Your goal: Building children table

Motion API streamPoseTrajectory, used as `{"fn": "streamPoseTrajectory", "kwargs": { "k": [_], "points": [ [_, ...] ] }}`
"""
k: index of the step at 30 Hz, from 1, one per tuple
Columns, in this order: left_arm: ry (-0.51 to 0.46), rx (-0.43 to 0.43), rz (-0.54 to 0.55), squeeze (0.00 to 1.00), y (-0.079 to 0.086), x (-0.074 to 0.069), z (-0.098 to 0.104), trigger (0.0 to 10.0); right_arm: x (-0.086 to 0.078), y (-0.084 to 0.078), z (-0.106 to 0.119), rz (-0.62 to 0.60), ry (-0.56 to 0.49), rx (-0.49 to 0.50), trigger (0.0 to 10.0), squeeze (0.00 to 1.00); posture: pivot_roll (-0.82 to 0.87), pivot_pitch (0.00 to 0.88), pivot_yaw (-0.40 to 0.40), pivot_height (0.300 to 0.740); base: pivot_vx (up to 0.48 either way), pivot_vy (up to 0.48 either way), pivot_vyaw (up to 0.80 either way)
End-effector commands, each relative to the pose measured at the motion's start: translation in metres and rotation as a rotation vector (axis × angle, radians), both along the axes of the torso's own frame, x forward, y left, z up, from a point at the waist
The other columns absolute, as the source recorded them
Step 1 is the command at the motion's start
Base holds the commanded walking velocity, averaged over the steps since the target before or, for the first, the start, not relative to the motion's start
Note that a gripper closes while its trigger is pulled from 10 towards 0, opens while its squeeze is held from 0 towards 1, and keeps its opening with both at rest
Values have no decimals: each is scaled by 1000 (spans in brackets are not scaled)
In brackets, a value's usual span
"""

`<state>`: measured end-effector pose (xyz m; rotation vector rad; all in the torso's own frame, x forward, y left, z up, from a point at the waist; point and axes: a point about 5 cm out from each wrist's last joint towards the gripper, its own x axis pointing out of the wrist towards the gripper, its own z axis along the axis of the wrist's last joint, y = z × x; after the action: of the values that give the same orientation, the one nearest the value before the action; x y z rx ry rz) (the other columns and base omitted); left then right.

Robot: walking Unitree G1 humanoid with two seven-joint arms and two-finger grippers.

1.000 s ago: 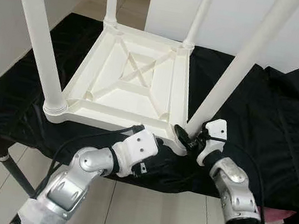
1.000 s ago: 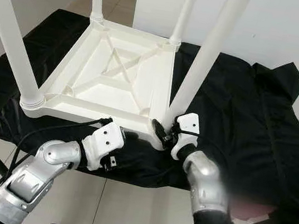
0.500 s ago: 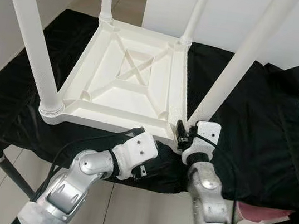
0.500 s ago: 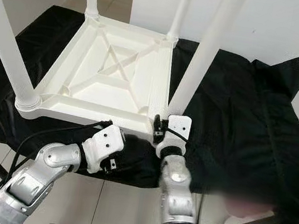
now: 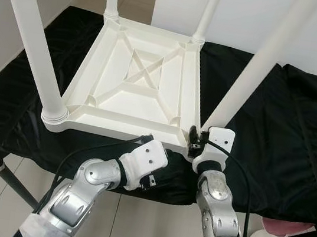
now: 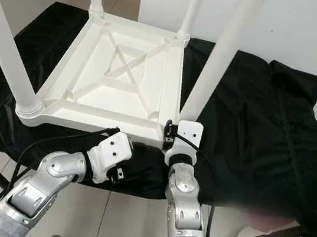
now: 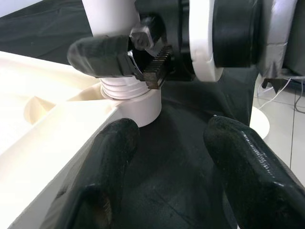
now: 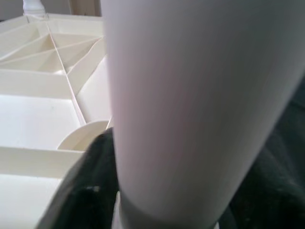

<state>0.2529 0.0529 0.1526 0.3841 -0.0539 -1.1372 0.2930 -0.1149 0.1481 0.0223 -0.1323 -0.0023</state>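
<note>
We see the white children table (image 5: 139, 86) upside down on the black-draped counter (image 5: 274, 142). Right end effector (image 7: 143, 59) clamps its near-right leg (image 5: 240, 89); left end effector (image 7: 171, 157) fingers apart beside that corner.

Bright, even indoor light with soft shadows; head views sharp, wrist close-ups blurred.

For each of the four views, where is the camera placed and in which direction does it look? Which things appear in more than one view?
Left eye view: on the head, looking down at the upturned white table on black cloth; both silver arms show.
Right eye view: the same scene from the other eye.
Left wrist view: along the open left gripper toward the near right leg, with the right gripper at its base.
Right wrist view: close against that leg; one black finger shows.
Shared: that leg and the table's underside.
</note>
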Motion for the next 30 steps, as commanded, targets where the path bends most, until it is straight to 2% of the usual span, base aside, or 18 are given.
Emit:
{"fn": "streamPoseTrajectory", "kwargs": {
  "k": [1, 5, 6, 7, 8, 14, 18, 21, 25, 28, 30],
  "points": [
    [-28, -17, 74, 0, -1, 3, 2, 10000, -3, -5, -1, 37, -3, -17, 10000, 1000, 12, 109, -89, 740, 0, 0, 0],
    [-29, -18, 73, 0, -2, 3, 2, 10000, -5, -16, -2, 67, 1, -20, 10000, 1000, 7, 109, -89, 740, 0, 0, 0],
    [-29, -19, 73, 0, -2, 4, 2, 10000, -5, -18, -2, 81, -2, -30, 10000, 125, 4, 109, -88, 740, 0, 0, 0],
    [-29, -19, 73, 0, -2, 4, 2, 10000, -5, -18, -2, 81, -2, -30, 10000, 125, 4, 109, -88, 740, 0, 0, 0],
    [-29, -19, 74, 0, -2, 4, 2, 10000, -6, -24, -3, 132, 0, -46, 10000, 0, 4, 108, -87, 740, 0, 0, 0],
    [-32, -21, 69, 0, -3, 4, 3, 10000, -5, -38, -5, 258, 2, -116, 10000, 0, 2, 106, -84, 740, 0, 0, 0],
    [-34, -21, 67, 0, -3, 5, 4, 10000, -3, -42, -7, 362, 14, -139, 10000, 0, 1, 103, -80, 740, 0, 0, 0],
    [-36, -20, 55, 0, -5, 6, 4, 10000, 7, -44, -9, 492, 22, -181, 10000, 0, -1, 97, -69, 740, 0, 0, 0],
    [-37, -20, 52, 0, -6, 6, 5, 10000, 9, -43, -8, 513, 21, -184, 10000, 0, -1, 95, -67, 740, 0, 0, 0],
    [-39, -18, 46, 0, -6, 6, 5, 10000, 23, -45, -6, 516, 27, -138, 10000, 0, 6, 88, -66, 740, 0, 0, 0],
    [-39, -18, 46, 0, -6, 6, 5, 10000, 25, -45, -6, 516, 28, -124, 10000, 0, 6, 88, -66, 740, 0, 0, 0]
  ]
}}
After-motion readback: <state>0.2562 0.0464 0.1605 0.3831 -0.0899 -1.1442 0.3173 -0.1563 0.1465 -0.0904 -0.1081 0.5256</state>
